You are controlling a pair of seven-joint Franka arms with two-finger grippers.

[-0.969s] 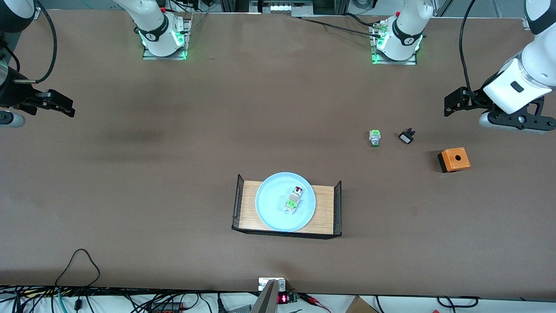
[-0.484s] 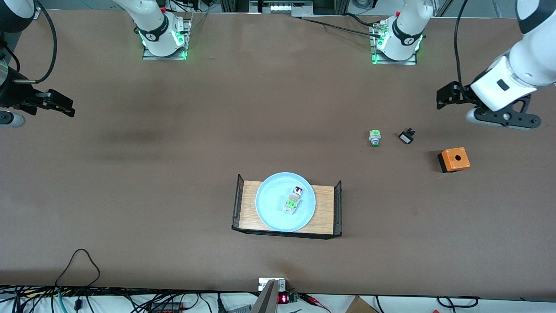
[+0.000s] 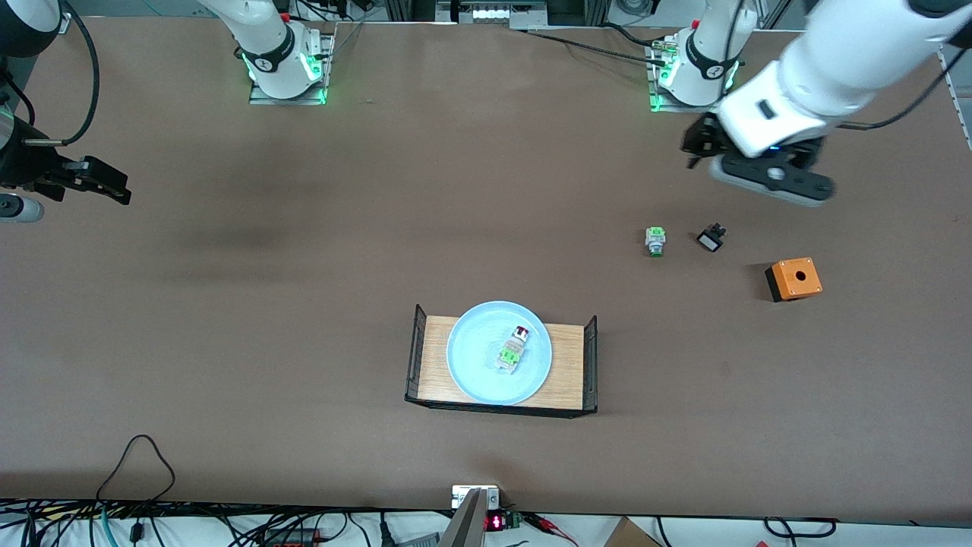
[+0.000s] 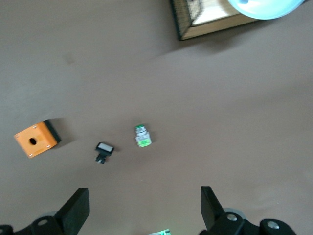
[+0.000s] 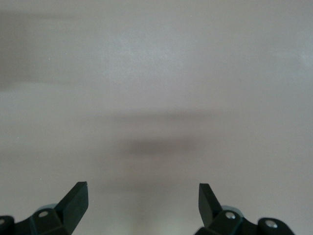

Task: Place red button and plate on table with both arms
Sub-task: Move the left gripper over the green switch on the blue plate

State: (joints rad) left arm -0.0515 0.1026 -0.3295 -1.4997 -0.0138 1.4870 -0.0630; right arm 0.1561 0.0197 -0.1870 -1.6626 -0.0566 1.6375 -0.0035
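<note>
**Inventory: plate and red button on the tray, both my grippers empty**

- Table [image 3: 304, 319]: matte brown top; carries everything listed below.
- Wooden tray [image 3: 571, 365]: light wood with black wire-mesh ends, resting on the table near its middle.
- Plate [image 3: 467, 365]: pale blue, round, glossy; sits on the tray. A sliver of its rim shows in my left wrist view [image 4: 266, 7].
- Red button [image 3: 513, 349]: lies on its side in the plate, red cap pointing away from the front camera.
- Green-capped switch [image 3: 654, 241]: on the table toward my left arm's end; also visible in my left wrist view [image 4: 143, 136].
- Black-and-white switch [image 3: 711, 239]: just beside the green-capped one, nearer the left arm's end.
- Orange box [image 3: 793, 279]: one round hole on top; nearer the front camera than both switches.
- My left gripper [image 3: 695, 144]: in the air over bare table by the left arm's base; jaws spread wide, holding nothing.
- My right gripper [image 3: 114, 186]: over bare table at the right arm's end, well apart from the tray; jaws spread, holding nothing. This arm waits.
</note>
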